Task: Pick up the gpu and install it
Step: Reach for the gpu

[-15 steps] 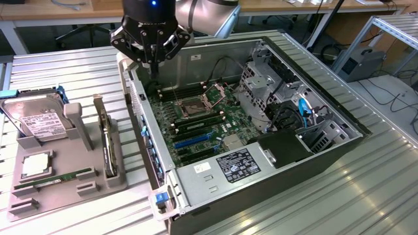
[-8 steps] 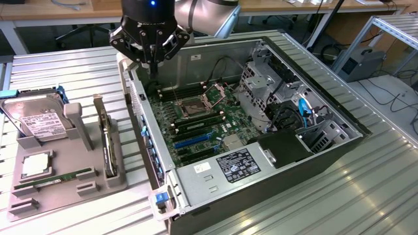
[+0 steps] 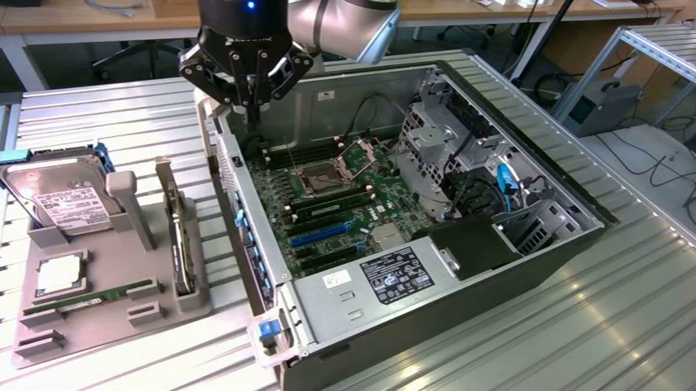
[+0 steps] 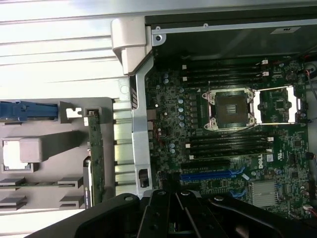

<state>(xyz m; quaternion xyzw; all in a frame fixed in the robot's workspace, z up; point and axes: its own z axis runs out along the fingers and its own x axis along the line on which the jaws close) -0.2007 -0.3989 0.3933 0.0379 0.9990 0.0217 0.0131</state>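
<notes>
The gpu [image 3: 179, 236] stands on its edge in a slot of the grey holder [image 3: 109, 322], on the exterior view's left, beside the open computer case [image 3: 544, 163]. In the wrist view the gpu [image 4: 95, 153] shows edge-on as a thin green board. My gripper [image 3: 253, 104] hangs above the case's back corner, over the motherboard [image 3: 326, 204], up and away from the gpu. It is shut and holds nothing. Its dark fingers [image 4: 158, 210] meet in the wrist view, near the blue expansion slot [image 4: 213, 175].
The holder also carries a silver hard drive [image 3: 60, 199], a slim RAM stick [image 3: 93, 295] and a square processor [image 3: 60, 278]. Inside the case are an open processor socket [image 4: 230, 109], a drive cage [image 3: 441, 138] and loose cables [image 3: 506, 191]. Everything rests on a ribbed metal table [image 3: 609, 309].
</notes>
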